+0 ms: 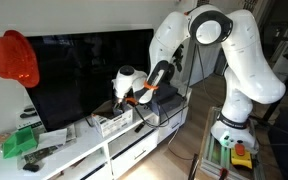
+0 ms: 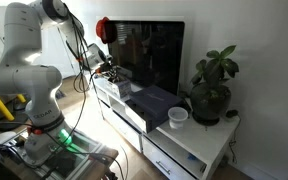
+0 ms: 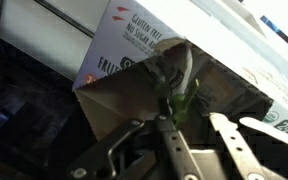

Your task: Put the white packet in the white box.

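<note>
I am at the releasing step: my tool (image 1: 122, 100) is letting go of the white packet (image 3: 134, 45) — in the wrist view the fingers are parted, and the packet sits tilted. In an exterior view I hang just above the white box (image 1: 112, 124) on the surface (image 1: 74, 147). Next, I judge, I should finish letting go — inside the rim.
</note>
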Controlling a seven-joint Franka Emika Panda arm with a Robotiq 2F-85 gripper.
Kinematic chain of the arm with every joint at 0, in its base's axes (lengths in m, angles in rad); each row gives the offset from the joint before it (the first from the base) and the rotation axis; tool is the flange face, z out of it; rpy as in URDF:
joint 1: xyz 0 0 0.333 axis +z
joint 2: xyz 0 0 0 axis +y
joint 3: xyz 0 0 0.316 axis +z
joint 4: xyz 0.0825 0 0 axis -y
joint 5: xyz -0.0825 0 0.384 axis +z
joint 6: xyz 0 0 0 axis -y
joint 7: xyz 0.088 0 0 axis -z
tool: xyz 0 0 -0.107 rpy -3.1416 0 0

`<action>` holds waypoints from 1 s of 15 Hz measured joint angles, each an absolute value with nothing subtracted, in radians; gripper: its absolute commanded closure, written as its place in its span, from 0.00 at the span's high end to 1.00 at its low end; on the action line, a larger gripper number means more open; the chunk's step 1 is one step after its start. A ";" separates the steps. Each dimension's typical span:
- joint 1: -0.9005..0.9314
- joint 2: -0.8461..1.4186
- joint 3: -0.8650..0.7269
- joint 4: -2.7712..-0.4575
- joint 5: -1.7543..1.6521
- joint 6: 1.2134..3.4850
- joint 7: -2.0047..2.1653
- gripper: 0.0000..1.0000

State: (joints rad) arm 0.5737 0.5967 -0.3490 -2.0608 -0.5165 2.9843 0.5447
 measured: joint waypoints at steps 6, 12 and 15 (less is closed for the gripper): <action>0.565 0.595 -0.334 -2.037 -0.484 3.046 0.581 0.99; 0.564 0.584 -0.311 -2.024 -0.474 3.075 0.595 1.00; 0.556 0.567 -0.288 -2.024 -0.474 3.075 0.595 1.00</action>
